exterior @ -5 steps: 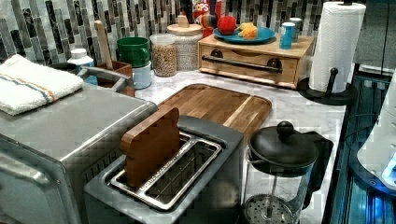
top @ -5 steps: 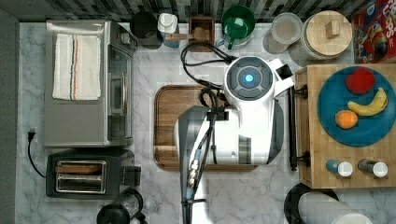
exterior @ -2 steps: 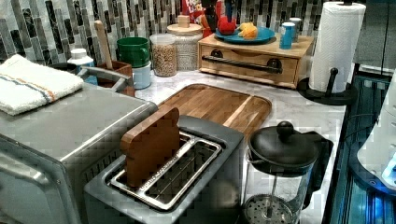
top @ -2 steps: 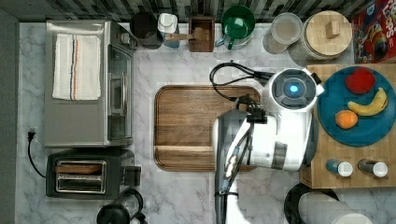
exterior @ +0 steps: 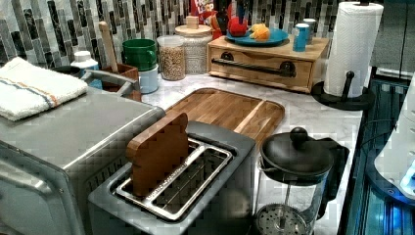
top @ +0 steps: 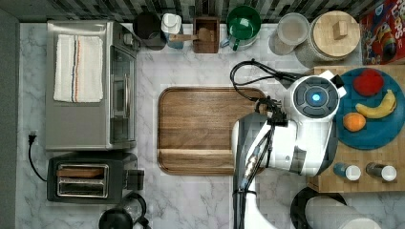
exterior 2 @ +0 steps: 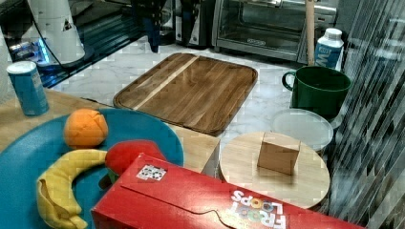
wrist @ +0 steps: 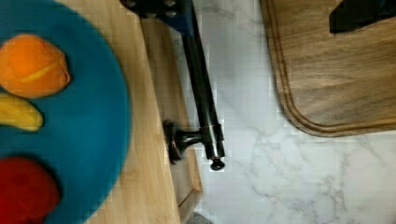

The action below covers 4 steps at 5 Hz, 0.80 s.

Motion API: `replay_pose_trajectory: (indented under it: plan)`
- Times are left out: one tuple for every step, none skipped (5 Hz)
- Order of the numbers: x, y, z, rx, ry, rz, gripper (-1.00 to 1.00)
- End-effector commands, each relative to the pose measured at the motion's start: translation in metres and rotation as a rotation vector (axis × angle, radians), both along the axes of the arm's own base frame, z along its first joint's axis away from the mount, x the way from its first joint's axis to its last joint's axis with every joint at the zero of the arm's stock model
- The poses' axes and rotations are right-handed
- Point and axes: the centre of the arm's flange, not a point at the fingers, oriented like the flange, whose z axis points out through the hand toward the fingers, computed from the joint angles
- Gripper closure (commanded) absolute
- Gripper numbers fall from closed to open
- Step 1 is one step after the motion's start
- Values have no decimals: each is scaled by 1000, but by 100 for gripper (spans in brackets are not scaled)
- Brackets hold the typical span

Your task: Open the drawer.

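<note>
Wood, light and hard, makes the drawer [exterior: 266, 63], a box sitting on the marble counter [top: 200, 205] beside the dark tray [top: 205, 129]. It carries a blue plate [exterior 2: 28, 157] of fruit, so it probably slides heavily. The black bar handle [wrist: 201, 100] looks stiff and thin; grab its middle. I cannot tell how the pincer stands.

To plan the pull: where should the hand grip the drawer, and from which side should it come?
Grip the black bar handle midway between its two brackets, coming from the tray side. The bar stands off the drawer front, leaving a gap for fingers behind it.
</note>
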Motion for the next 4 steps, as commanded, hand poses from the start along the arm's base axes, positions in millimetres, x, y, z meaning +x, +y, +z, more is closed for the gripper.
replay_pose_trajectory:
  plan:
    - [5, -5, -52, -22, 58, 116, -100]
    - [4, -22, -70, -28, 42, 122, -100]
    - [0, -41, -81, -33, 19, 129, -100]
    - [-5, -50, -89, -46, 24, 122, -100]
